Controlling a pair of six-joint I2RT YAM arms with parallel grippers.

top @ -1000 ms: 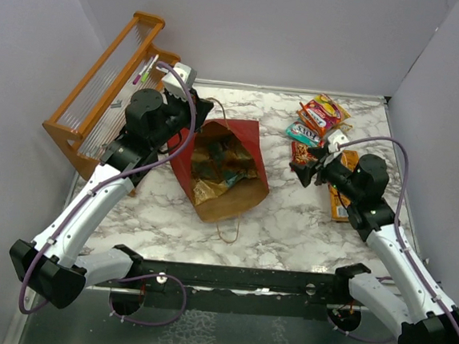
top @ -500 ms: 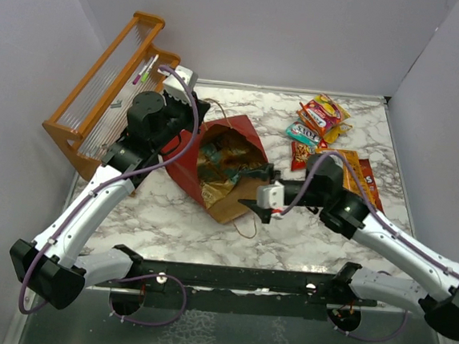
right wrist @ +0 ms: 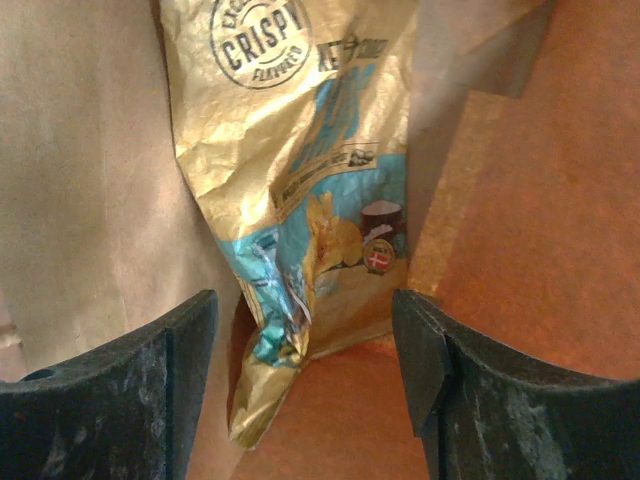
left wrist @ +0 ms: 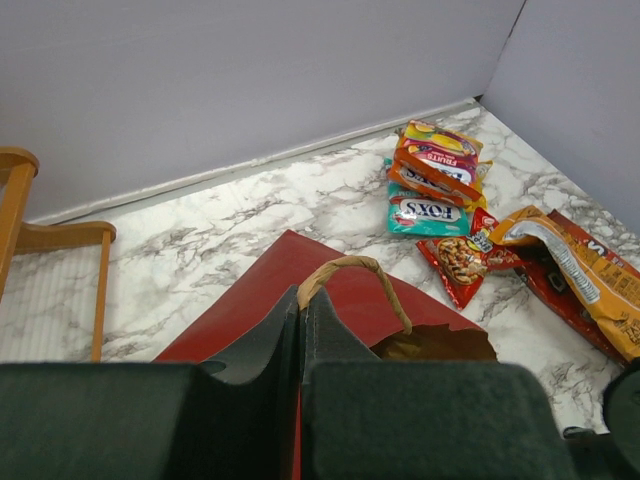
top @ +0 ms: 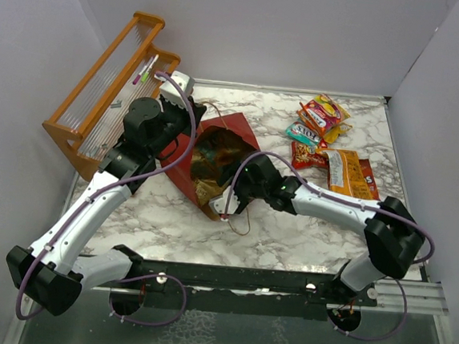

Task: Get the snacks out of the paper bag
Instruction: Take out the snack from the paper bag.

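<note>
The bag (left wrist: 240, 300) lies on the marbled table (top: 289, 225), mouth toward the near edge. It is smooth red outside and brown kraft within. The left gripper (left wrist: 300, 315) has its jaws pinched tight on the bag's upper rim, just beside a looped paper handle (left wrist: 355, 268). The right gripper (right wrist: 303, 310) is inside the mouth with its jaws wide, paper walls close on both sides. Ahead of the jaws lies a crinkled gold packet (right wrist: 300, 130) with teal print, and I cannot tell if they touch it. From above, the right wrist hides much of the mouth.

More snacks lie out at the far right: red-yellow packets (left wrist: 437, 160), a teal packet (left wrist: 428, 212), a nut packet (left wrist: 458, 262) and an orange bag (left wrist: 590, 290) — all glossy and creased. An orange slatted rack (top: 98, 108) stands at the left wall, just beside the left arm, with markers (top: 144, 69) on it.
</note>
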